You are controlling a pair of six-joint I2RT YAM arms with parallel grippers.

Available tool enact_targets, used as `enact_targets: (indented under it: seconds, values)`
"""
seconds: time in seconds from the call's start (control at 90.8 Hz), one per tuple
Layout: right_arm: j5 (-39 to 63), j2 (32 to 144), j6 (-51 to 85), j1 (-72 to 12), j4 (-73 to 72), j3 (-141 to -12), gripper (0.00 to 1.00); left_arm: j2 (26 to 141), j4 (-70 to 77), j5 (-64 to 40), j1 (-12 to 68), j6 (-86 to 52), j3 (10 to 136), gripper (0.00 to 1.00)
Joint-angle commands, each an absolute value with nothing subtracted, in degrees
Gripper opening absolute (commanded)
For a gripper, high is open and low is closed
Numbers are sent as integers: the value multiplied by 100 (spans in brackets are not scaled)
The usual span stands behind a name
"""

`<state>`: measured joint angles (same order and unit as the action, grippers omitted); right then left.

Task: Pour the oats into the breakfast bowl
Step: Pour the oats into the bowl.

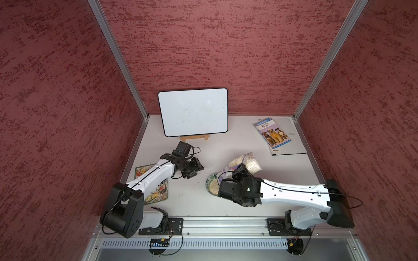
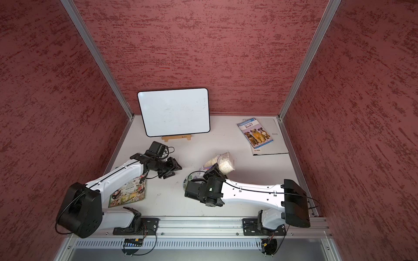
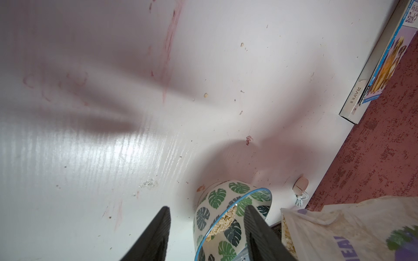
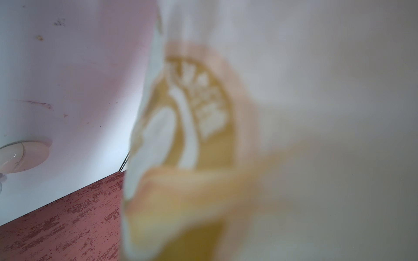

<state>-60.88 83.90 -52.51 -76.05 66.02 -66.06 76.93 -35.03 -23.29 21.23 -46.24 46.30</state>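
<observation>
Oats lie in the bowl; right gripper clamps the tilted bag; left gripper spread, empty. Pour seems nearly done.

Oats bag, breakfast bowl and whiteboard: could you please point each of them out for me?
oats bag (image 1: 251, 163): in a top view, its oat-filled end.
breakfast bowl (image 3: 216, 197): left wrist view, outer wall, green leaf.
whiteboard (image 1: 193, 111): in a top view, middle of its face.

At the rear of the table, a whiteboard is propped on a wooden easel. A dog book is laid on a grey folder; a picture book and a pink disc are seen lying flat.
</observation>
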Motion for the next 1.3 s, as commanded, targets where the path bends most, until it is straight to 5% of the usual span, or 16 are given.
enact_targets:
  seconds: [0.0,1.289]
  values:
    - [-7017,8192,-5129,-7656,6705,-6724,20,7655,-3427,-2272,2145,-4569,4735,55]
    - [-6947,8100,-5530,-7937,5970,-6334,20,7527,-3445,-2182,2293,-4694,4741,55]
